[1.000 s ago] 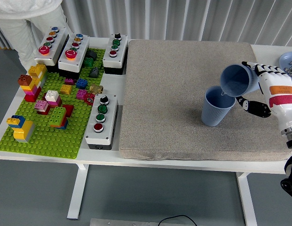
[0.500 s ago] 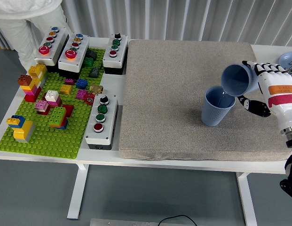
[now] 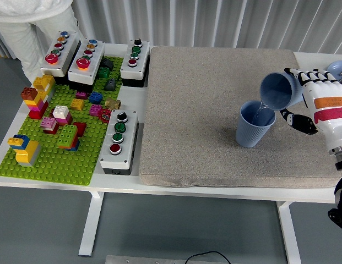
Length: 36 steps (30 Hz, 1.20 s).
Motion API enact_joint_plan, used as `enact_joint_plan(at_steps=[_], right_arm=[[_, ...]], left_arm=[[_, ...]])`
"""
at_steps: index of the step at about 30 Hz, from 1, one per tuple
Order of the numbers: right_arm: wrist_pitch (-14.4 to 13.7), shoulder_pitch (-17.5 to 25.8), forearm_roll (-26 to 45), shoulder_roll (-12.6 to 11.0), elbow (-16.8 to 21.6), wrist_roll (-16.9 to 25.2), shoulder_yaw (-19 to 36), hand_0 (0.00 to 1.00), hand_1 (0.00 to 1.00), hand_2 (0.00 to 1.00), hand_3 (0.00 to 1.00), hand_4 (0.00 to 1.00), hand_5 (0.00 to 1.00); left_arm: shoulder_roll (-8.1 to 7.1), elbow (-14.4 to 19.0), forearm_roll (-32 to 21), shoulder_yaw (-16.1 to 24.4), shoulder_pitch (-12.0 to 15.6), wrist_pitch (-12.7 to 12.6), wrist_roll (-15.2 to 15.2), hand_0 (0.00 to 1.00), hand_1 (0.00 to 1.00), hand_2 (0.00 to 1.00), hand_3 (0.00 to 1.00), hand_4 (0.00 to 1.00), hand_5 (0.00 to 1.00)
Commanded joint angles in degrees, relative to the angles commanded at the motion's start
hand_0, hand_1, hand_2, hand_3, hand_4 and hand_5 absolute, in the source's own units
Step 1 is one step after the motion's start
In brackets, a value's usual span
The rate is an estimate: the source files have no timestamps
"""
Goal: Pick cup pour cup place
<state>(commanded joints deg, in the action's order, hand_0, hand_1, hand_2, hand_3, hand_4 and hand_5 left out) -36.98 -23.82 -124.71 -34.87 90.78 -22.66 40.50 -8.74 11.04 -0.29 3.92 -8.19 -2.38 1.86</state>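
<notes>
Brick baseplate [image 3: 55, 159] and four button boxes occupy the worktop's [image 3: 215, 192] left; no lettering readable. Upright blue cup [image 3: 253, 132] stands on the grey mat [image 3: 204, 110]. Right robot hand [image 3: 308, 99] clasps tilted blue cup [image 3: 278, 89], its rim just above the upright one.

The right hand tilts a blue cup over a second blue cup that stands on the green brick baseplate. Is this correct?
Not quite. In the head view the right hand tilts the blue cup over the second blue cup, but that cup stands on the grey mat, not the baseplate.
</notes>
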Motion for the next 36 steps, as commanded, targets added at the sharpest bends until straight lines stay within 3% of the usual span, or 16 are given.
enact_joint_plan(at_steps=[26,36], right_arm=[[0.0,-2.84,-0.94,-1.17,-2.06,0.06,-2.04,0.866,0.654,0.545,0.618,0.669,0.039],[0.0,-3.54,-3.58,-1.24,-1.87,-3.53,-3.43,0.869,0.66,0.551,0.62,0.67,0.032]], left_arm=[[-0.08,0.03,0.07,0.09,-0.13,0.06,0.01,0.698,0.715,0.722,0.625,0.49,0.921],[-0.15,0.06,0.07,0.12,0.14,0.08,0.02,0.697,0.715,0.722,0.625,0.491,0.92]])
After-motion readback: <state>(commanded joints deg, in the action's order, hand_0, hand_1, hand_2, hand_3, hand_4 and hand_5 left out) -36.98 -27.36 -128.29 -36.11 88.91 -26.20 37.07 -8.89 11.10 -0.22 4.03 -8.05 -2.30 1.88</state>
